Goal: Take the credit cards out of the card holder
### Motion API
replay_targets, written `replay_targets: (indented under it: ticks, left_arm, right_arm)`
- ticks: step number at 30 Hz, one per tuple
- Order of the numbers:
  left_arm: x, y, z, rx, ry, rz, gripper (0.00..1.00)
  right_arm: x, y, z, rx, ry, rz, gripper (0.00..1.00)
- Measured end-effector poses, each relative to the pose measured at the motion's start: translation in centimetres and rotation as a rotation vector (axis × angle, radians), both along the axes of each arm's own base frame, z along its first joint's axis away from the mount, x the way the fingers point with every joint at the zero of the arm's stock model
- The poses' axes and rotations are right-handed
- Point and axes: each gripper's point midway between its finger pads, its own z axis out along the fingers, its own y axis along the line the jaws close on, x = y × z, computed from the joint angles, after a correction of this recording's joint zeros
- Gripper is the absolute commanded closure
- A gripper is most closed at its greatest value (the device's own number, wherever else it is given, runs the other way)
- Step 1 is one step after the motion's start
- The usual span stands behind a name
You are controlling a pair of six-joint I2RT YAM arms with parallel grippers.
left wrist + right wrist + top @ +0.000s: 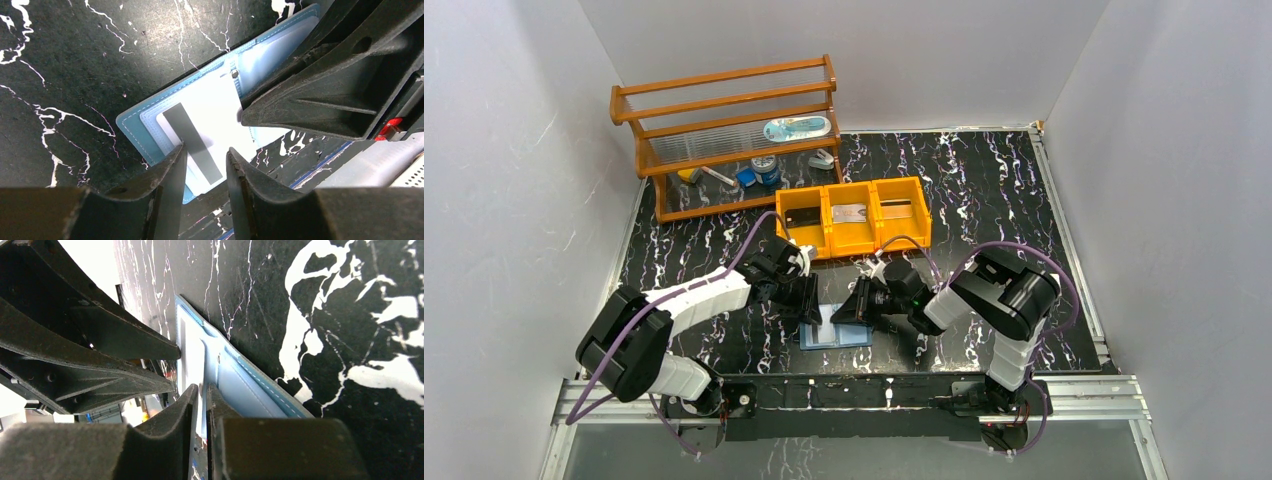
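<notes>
Black marbled tabletop (984, 190) carries the open card holder (836, 332) near its front edge, one striped white card (200, 125) left inside and other cards (849, 213) apparently in the orange tray (854, 245); the left hand (206, 150) straddles that card unclenched, and the right hand (202, 388) is nearly closed at the holder's flap, grip unclear.

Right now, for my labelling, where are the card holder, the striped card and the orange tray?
card holder (130, 125), left wrist view, blue corner.
striped card (192, 140), left wrist view, dark stripe.
orange tray (904, 237), top view, front wall.
</notes>
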Motion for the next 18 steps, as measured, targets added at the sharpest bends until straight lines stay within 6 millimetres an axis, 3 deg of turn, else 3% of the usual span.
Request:
replay_targets:
  ticks: [5,11,18]
  left_arm:
    - [0.01,0.08,-0.16,0.006,0.005,0.012,0.71]
    - [0.15,-0.03,-0.25,0.004,0.006,0.020,0.71]
    - [0.40,0.50,-0.60,0.044,-0.007,0.034,0.72]
  right_arm:
    - [-0.01,0.02,0.04,0.006,0.009,-0.006,0.82]
    - [-0.03,-0.06,-0.09,-0.001,0.009,-0.006,0.97]
    - [0.36,-0.67,0.83,-0.040,-0.027,-0.034,0.96]
